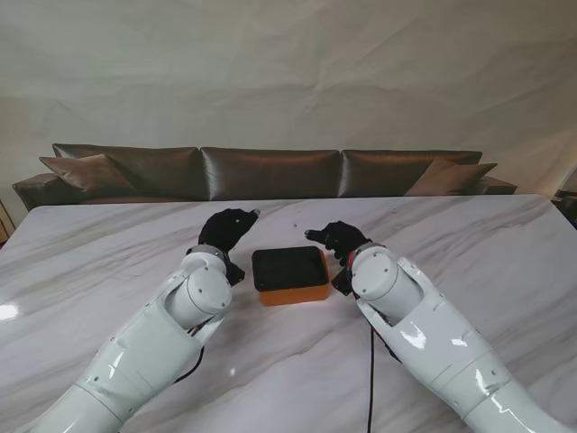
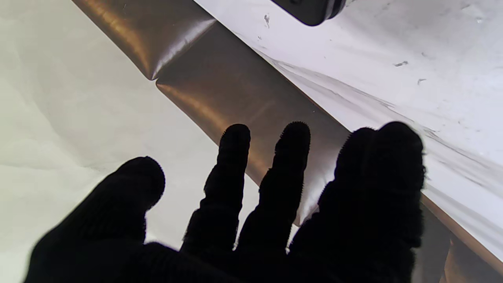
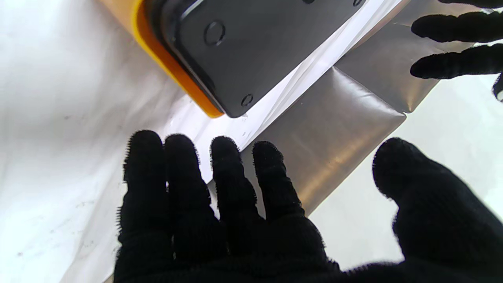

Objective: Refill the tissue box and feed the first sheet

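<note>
A: Start with the stand view. Where does the job stand?

B: The tissue box [image 1: 290, 275] sits at the centre of the frame on the marble tabletop [image 1: 108, 262], orange body with a black panel uppermost. I see no tissue pack and no sheet poking out, so by my reading nothing of the refill is done yet.

A: And the hands there?

B: The left hand [image 1: 225, 230] is just left of the box, the right hand [image 1: 338, 242] just right of it. Both are gloved in black, fingers spread, holding nothing, and neither seems to touch the box.

A: Left wrist view?

B: The left hand [image 2: 251, 212] fills the lower part of the frame, fingers apart and empty. Only a dark corner of the tissue box [image 2: 314, 11] shows at the top edge; the brown sofa [image 2: 220, 86] runs diagonally through the middle.

A: Right wrist view?

B: The right hand [image 3: 243, 220] fills the lower part of the frame, open, thumb wide, empty. The tissue box [image 3: 251, 47] is at upper centre, its black panel showing small round marks, so it may be the underside, though I cannot be sure. Fingertips of the left hand [image 3: 452, 65] show at upper right.

A: So what's left?

B: Everything, I'd judge: open the box, load tissues, feed the first sheet.
</note>
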{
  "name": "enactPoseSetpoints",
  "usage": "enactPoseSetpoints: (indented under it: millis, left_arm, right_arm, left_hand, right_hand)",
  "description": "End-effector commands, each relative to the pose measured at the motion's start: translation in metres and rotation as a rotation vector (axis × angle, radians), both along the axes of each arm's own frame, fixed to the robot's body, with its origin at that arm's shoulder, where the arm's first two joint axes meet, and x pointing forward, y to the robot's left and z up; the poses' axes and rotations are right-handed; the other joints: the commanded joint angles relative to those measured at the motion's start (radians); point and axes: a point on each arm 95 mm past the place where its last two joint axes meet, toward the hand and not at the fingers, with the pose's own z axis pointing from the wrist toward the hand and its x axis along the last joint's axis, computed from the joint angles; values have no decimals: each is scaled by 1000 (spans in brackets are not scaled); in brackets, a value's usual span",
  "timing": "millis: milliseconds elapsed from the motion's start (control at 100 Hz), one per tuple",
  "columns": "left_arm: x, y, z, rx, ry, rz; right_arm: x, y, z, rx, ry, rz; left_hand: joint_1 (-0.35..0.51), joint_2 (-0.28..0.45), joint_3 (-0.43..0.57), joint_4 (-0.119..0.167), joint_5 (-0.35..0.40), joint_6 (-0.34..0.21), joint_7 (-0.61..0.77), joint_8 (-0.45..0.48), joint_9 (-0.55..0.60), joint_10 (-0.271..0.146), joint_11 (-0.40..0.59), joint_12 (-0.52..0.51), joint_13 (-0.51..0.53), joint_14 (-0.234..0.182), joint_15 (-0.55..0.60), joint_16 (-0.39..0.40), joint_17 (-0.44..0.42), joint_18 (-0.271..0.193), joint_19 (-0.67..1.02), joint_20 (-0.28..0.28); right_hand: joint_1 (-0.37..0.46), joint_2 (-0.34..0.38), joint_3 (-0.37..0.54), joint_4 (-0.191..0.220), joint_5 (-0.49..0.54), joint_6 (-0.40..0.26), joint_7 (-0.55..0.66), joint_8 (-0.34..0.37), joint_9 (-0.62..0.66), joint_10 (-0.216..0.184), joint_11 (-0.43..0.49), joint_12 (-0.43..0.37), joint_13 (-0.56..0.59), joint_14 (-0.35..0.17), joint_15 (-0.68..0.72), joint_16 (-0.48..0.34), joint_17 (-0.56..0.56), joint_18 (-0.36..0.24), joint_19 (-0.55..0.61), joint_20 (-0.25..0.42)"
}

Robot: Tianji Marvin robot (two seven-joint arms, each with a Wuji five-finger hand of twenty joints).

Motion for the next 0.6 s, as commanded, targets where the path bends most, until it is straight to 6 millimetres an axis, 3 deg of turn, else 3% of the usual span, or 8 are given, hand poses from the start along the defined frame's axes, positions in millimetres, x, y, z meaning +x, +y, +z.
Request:
enactPoseSetpoints:
  millis: [0, 40, 80, 170, 260, 390, 590]
  left_arm:
    - [-2, 5, 0, 26, 8, -20]
    - [-2, 8, 0, 48, 7, -23]
    - [-3, 10, -1, 69, 5, -22]
    - [-5, 14, -2, 110, -1, -14]
    - [-9, 18, -2, 142, 5, -15]
    - [-13, 20, -4, 167, 28, -34]
    - [-11, 19, -12, 176, 66, -65]
  right_arm:
    - [-3, -4, 0, -20, -25, 10]
    - [-5, -6, 0, -40, -39, 9]
    - [-6, -8, 0, -62, -53, 6]
    - [-6, -12, -3, -114, -82, -7]
    - [-3, -18, -12, -172, -92, -15]
    - [2, -24, -26, -216, -80, -25]
    - [3, -26, -42, -228, -37, -33]
  left_hand:
    - [-27, -7, -11, -20, 6, -7, 10, 20, 0, -29, 21, 6, 41, -5, 2, -1, -20, 14, -278, 10]
    - [-28, -7, -11, -20, 8, 0, 13, 21, 3, -29, 26, 8, 49, -14, 4, -1, -23, 12, -276, 13]
    - [-29, -7, -11, -19, 8, 7, 17, 23, 7, -60, 36, 13, 55, -28, 4, -2, -29, 8, -273, 18]
    - [-33, -8, -5, -18, 21, 19, 50, 40, 23, -60, 71, 31, 95, -58, 32, 6, -30, -28, -229, 52]
    - [-43, -7, -3, -18, 27, 6, 136, 86, 51, -73, 145, 66, 132, -77, 109, 52, -9, -116, -131, 97]
    - [-49, 3, -13, -19, 29, -20, 262, 179, 78, -97, 265, 145, 163, -76, 238, 184, 14, -230, 11, 142]
    - [-59, 27, -37, -32, 94, -28, 271, 186, 90, -102, 292, 194, 161, -70, 273, 253, -3, -249, 46, 158]
  right_hand:
    - [-27, -22, 6, 1, 23, -42, 17, 5, 29, -35, 20, 4, 35, 22, 28, 10, 17, 24, 39, 23]
    - [-30, -20, 6, 0, 31, -47, 21, 8, 44, -36, 25, 6, 56, 28, 35, 12, 26, 33, 55, 29]
    - [-34, -19, 6, -2, 42, -53, 27, 15, 63, -38, 30, 7, 82, 27, 42, 13, 33, 41, 82, 40]
    - [-42, -20, 8, -5, 75, -68, 33, 29, 107, -42, 49, 15, 148, 7, 71, 22, 51, 35, 137, 65]
    - [-58, -11, 8, -10, 108, -89, 32, 54, 147, -59, 80, 32, 203, -10, 131, 52, 70, 27, 201, 100]
    - [-93, 14, 3, -24, 141, -102, 31, 88, 190, -71, 114, 81, 238, -13, 191, 106, 77, 25, 250, 145]
    - [-163, 66, -18, -52, 189, -94, 23, 104, 224, -59, 119, 108, 252, 0, 216, 133, 75, 34, 264, 167]
